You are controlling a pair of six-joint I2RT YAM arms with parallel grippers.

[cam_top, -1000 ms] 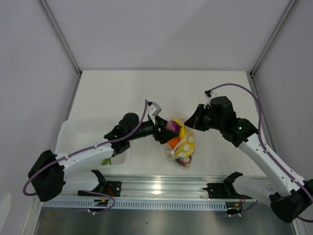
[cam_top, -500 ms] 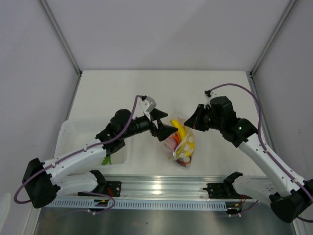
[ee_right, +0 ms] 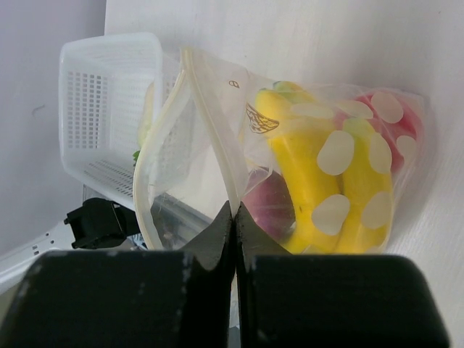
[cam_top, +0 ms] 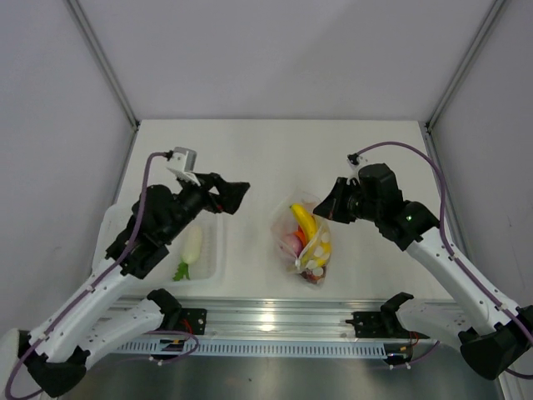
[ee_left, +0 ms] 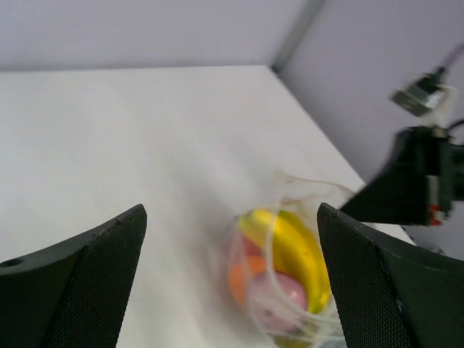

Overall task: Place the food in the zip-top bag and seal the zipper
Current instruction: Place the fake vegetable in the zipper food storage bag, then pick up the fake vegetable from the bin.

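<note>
The zip-top bag (cam_top: 308, 243) lies on the table mid-right, its mouth held up and open. Inside it are the yellow banana (cam_top: 303, 221), the orange one (ee_left: 245, 275), the dark red-purple one (ee_right: 267, 208) and the red apple (ee_right: 395, 109). My right gripper (cam_top: 331, 203) is shut on the bag's mouth edge (ee_right: 235, 210), pinching the zipper strip (ee_right: 210, 116). My left gripper (cam_top: 236, 197) is open and empty, left of the bag and apart from it; in the left wrist view (ee_left: 232, 214) the bag (ee_left: 286, 279) lies ahead between its fingers. The white radish (cam_top: 191, 245) lies in the tray.
The shallow translucent white tray (cam_top: 125, 221) stands at the left near edge, also in the right wrist view (ee_right: 101, 101). A metal rail (cam_top: 275, 321) runs along the front edge. Walls enclose the table at the back and sides.
My left gripper let go of the dark red-purple one into the bag, then drew back left and up, open. The right gripper has held still on the bag's edge.
</note>
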